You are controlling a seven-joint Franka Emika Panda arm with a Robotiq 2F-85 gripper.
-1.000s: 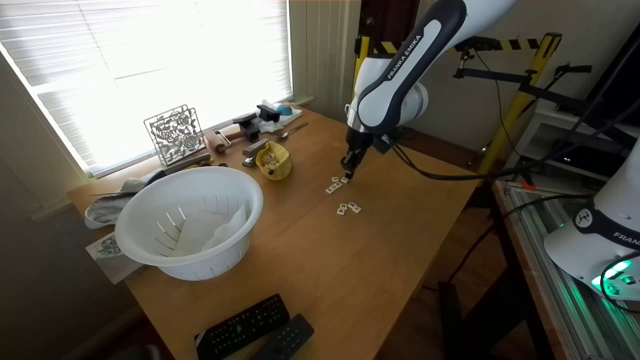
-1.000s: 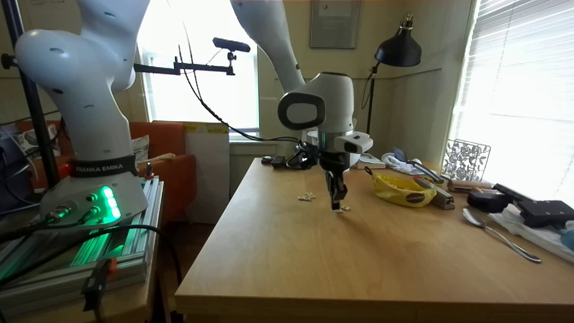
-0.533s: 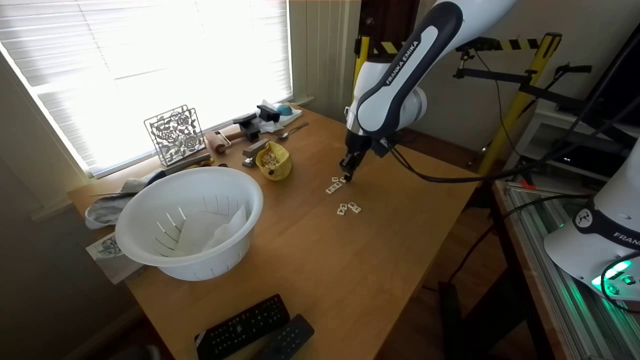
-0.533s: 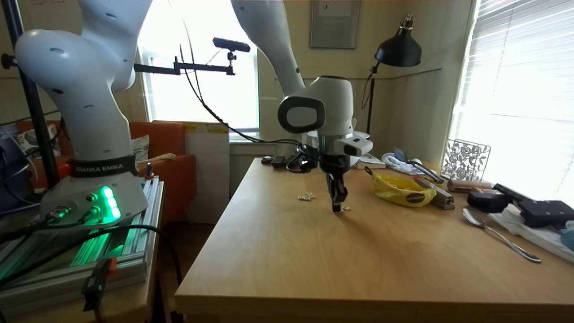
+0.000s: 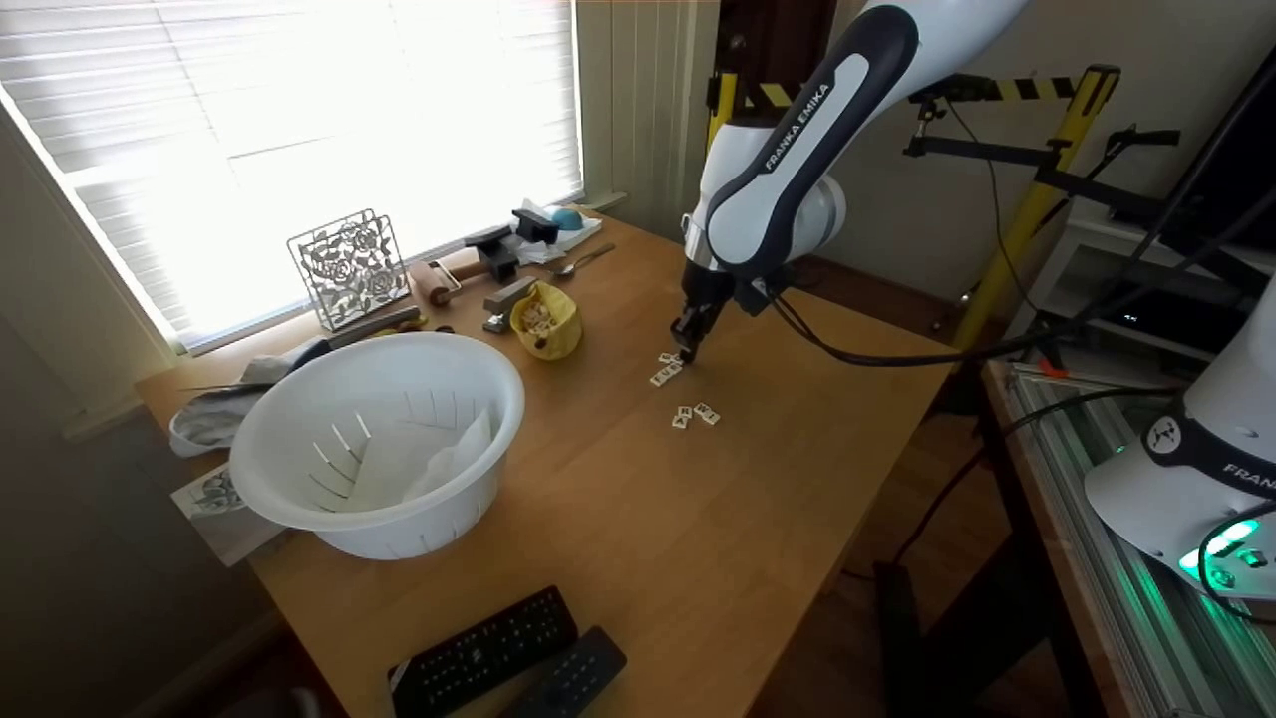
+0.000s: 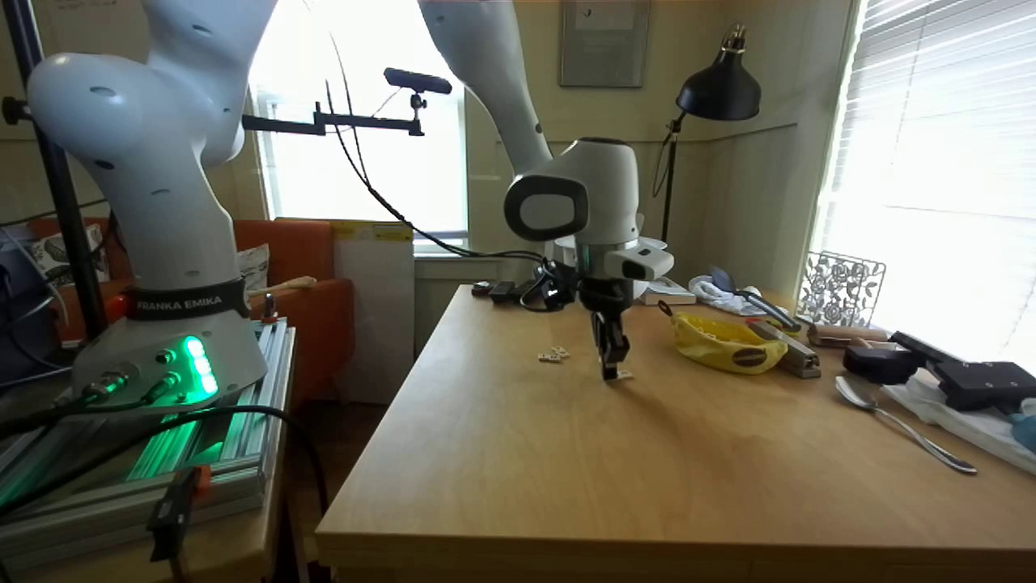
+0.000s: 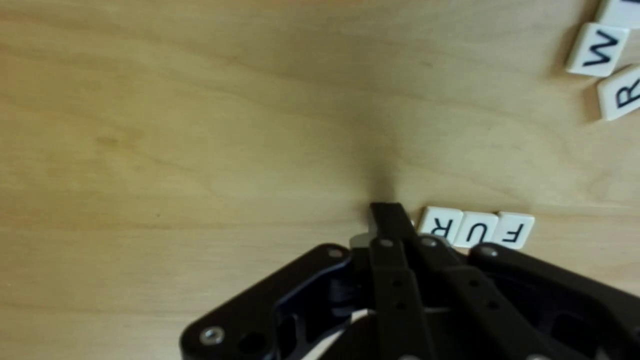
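Note:
My black gripper [image 7: 392, 216] is shut, with nothing visible between its fingers, its tips down at the tabletop in both exterior views. Just right of the tips in the wrist view lies a row of white letter tiles: R [image 7: 442, 221], U [image 7: 475, 229] and F [image 7: 514, 230]. A sliver of another tile [image 7: 412, 223] peeks out beside the finger, mostly hidden. In an exterior view, small tiles [image 5: 667, 357] sit right against the gripper [image 5: 686, 357], above the row. Farther off lie a W tile [image 7: 598, 50] and a second R tile [image 7: 621, 94], with more tiles near them.
A yellow pouch [image 5: 558, 334] filled with tiles stands open beside a grey stapler-like object [image 6: 789, 348]. A large white basin [image 5: 429, 529] and dark remotes [image 5: 483, 653] are on the same table. Also there are a spoon [image 6: 906, 429] and a metal flower-patterned holder [image 5: 349, 269].
The gripper has lowered slightly and slid a short way toward the tile row, still shut. The loose tile at its tip has shifted along and now lies close to its neighbour.

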